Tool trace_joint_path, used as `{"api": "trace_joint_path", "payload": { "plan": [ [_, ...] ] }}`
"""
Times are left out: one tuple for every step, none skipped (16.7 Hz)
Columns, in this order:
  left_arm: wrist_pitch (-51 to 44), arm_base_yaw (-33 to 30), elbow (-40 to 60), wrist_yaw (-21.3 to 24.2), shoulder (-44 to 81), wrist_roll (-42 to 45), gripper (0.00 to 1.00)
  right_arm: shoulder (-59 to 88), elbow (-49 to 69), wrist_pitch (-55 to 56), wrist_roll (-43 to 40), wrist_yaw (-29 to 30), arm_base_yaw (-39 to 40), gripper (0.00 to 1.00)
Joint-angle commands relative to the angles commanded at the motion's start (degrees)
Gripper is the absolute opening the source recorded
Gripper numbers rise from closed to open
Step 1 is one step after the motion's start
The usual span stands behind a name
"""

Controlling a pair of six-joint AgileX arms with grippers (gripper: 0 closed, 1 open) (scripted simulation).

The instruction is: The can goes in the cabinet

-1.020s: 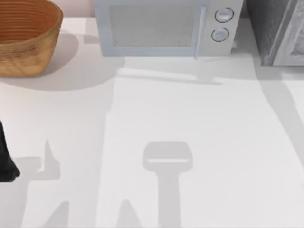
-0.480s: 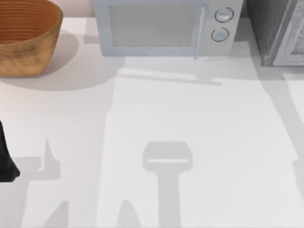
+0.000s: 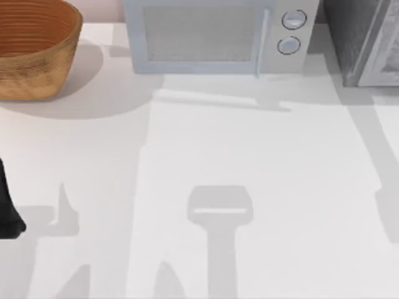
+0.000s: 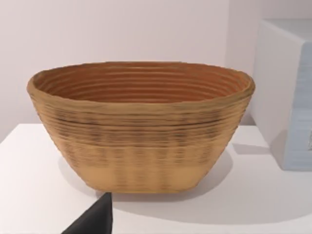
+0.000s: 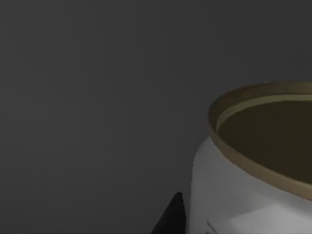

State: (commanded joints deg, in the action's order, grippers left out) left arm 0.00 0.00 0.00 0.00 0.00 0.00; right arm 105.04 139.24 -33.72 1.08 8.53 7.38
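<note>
Across the white table [image 3: 262, 162], wide bare room from the front edge up to the back row. Along that back edge, from left to right: woven basket [image 3: 34, 50], pale microwave [image 3: 212, 37] with two round knobs, then grey cabinet [image 3: 361, 40], cut by the top view's right border. Beside the left border, a dark piece of the left arm [image 3: 7, 212], well apart from the basket. Close before the right wrist camera, the can [image 5: 243, 190], white body and dull gold rim, against a dark grey surface. Next to the can, one black fingertip [image 5: 171, 217]. Cannot tell the grip of either gripper.
</note>
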Motion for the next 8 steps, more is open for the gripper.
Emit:
{"api": "trace_joint_path", "payload": {
  "plan": [
    [0.00,0.00,0.00,0.00,0.00,0.00,1.00,1.26,1.73,-0.42,-0.04,-0.09,-0.17,0.00],
    [0.00,0.00,0.00,0.00,0.00,0.00,1.00,2.54,3.44,-0.86,-0.07,-0.16,-0.36,0.00],
    [0.00,0.00,0.00,0.00,0.00,0.00,1.00,3.86,5.10,-1.33,-0.08,-0.25,-0.54,0.00],
    [0.00,0.00,0.00,0.00,0.00,0.00,1.00,5.18,6.74,-1.82,-0.08,-0.36,-0.69,0.00],
    [0.00,0.00,0.00,0.00,0.00,0.00,1.00,6.51,8.39,-2.31,-0.06,-0.47,-0.84,0.00],
    [0.00,0.00,0.00,0.00,0.00,0.00,1.00,7.85,10.08,-2.79,-0.04,-0.59,-0.97,0.00],
    [0.00,0.00,0.00,0.00,0.00,0.00,1.00,9.20,11.80,-3.28,-0.02,-0.72,-1.10,0.00],
    [0.00,0.00,0.00,0.00,0.00,0.00,1.00,10.55,13.59,-3.77,-0.01,-0.86,-1.24,0.00]
  ]
}}
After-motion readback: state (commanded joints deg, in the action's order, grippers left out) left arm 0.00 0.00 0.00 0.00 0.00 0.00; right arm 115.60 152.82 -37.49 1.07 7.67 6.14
